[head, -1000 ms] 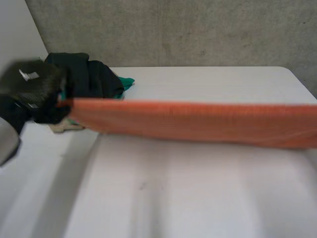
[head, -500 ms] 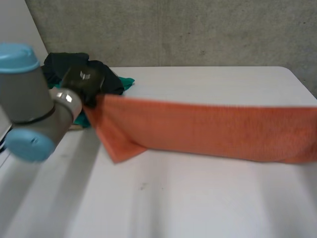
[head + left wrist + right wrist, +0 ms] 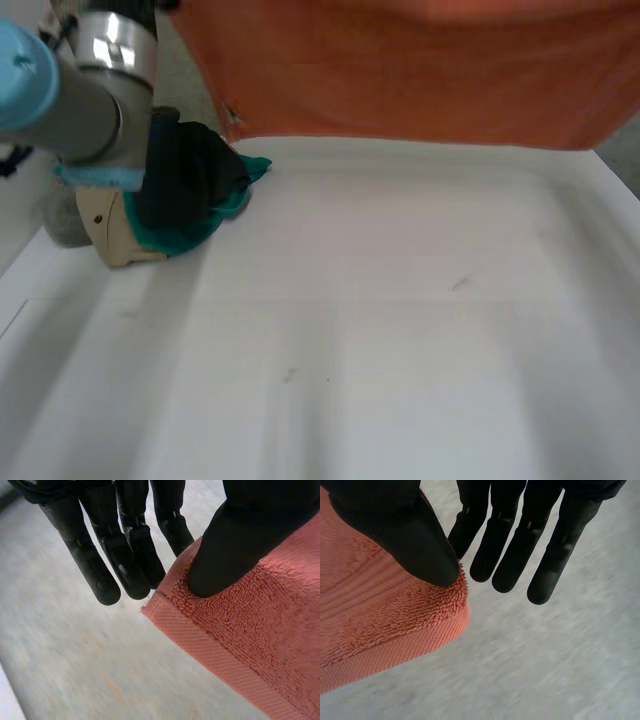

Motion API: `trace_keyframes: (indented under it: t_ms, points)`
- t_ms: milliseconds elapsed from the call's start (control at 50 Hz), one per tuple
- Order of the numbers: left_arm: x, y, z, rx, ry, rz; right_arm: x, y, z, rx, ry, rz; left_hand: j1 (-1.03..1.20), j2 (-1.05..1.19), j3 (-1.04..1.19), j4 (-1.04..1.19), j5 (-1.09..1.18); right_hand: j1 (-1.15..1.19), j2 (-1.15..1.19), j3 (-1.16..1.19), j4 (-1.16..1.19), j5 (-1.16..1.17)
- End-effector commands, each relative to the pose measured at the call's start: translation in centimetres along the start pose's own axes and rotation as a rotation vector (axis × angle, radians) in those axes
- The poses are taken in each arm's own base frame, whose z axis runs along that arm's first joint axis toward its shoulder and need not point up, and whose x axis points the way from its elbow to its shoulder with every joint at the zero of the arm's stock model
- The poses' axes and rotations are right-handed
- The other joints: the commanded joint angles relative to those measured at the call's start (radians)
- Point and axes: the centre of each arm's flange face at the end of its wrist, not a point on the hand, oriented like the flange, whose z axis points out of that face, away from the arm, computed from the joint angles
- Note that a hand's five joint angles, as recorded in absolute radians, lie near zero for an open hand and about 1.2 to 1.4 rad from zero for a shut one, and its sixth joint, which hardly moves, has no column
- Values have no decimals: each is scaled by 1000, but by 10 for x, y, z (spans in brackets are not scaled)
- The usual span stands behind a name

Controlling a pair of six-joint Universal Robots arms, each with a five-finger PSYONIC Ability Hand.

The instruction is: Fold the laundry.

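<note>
An orange towel (image 3: 420, 70) hangs stretched wide above the far half of the white table (image 3: 380, 340), its lower edge clear of the surface. My left hand (image 3: 235, 540) pinches one top corner of the orange towel (image 3: 250, 630) between thumb and straight fingers (image 3: 125, 550). My right hand (image 3: 395, 530) pinches the other corner of the orange towel (image 3: 380, 620) the same way, thumb pressed on the terry against its fingers (image 3: 515, 545). The left arm (image 3: 90, 90) rises at the table's left side.
A heap of dark and teal clothes (image 3: 190, 190) lies at the far left of the table, with a beige piece (image 3: 110, 235) under it, right beside the left arm. A grey wall stands behind the table.
Both hands have lifted the towel from low over the table to high above it, so it now hangs as a wide sheet. The left arm swung up and inward.
</note>
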Motion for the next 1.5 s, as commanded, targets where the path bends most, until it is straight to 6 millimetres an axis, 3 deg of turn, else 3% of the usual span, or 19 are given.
trace_keyframes:
  t_ms: [20,140,200,240,340,420,520,600,660,780,1060,1220,1300,1320,1340,1360,1380,1420,1500]
  points:
    - [34,41,-78,-271,167,-35,-40,41,-52,-243,-243,47,230,198,201,193,228,275,213,203,194,209]
    - [51,50,-148,-470,335,-69,-63,60,-100,-434,-418,87,230,198,201,193,228,275,213,203,194,209]
    - [52,40,-183,-573,400,-85,-61,76,-128,-565,-497,79,230,198,201,193,228,275,213,203,194,209]
    - [47,26,-202,-636,434,-86,-52,82,-139,-620,-528,47,230,198,201,193,228,275,213,203,194,209]
    - [29,-9,-240,-791,530,-46,-14,73,-171,-721,-644,-149,230,198,201,193,228,275,213,203,194,209]
    - [10,-46,-275,-952,644,15,20,64,-186,-792,-671,-265,230,198,201,193,228,275,213,203,194,209]
    - [-6,-79,-308,-1104,767,42,42,61,-200,-848,-724,-300,230,198,201,193,228,275,213,203,194,209]
    - [-6,-80,-301,-1055,743,53,41,63,-203,-834,-748,-269,230,198,201,193,228,275,213,203,194,209]
    - [-1,-69,-285,-971,688,60,37,63,-200,-801,-737,-243,230,198,201,193,228,275,213,203,194,209]
    - [23,-20,-246,-860,609,81,10,94,-185,-756,-700,-156,230,198,201,193,228,275,213,203,194,209]
    - [74,72,-187,-842,509,152,-47,121,-134,-577,-557,-254,230,198,201,193,228,275,213,203,194,209]
    - [90,104,-165,-808,466,169,-77,132,-115,-465,-511,-282,230,198,201,193,228,275,213,203,194,209]
    - [95,110,-157,-781,461,164,-90,140,-108,-436,-488,-294,230,198,201,193,228,275,213,203,194,209]
    - [96,111,-155,-775,457,163,-96,143,-106,-439,-476,-296,230,198,201,193,228,171,110,99,90,106]
    - [97,111,-154,-770,456,162,-98,145,-105,-443,-472,-292,47,15,19,11,45,-275,-336,-347,-355,-340]
    - [98,112,-152,-762,452,163,-100,146,-105,-457,-463,-289,-810,-841,-838,-846,-811,-895,-957,-967,-976,-961]
    - [99,111,-151,-754,450,163,-101,147,-104,-473,-445,-280,-992,-1024,-1020,-1028,-994,-947,-1008,-1019,-1028,-1012]
    - [100,109,-148,-742,442,156,-98,147,-102,-489,-420,-261,-909,-941,-937,-945,-911,-947,-1008,-1019,-1028,-1012]
    - [103,103,-149,-736,444,144,-89,138,-103,-522,-391,-167,-992,-1024,-1020,-1028,-994,-947,-1008,-1019,-1028,-1012]
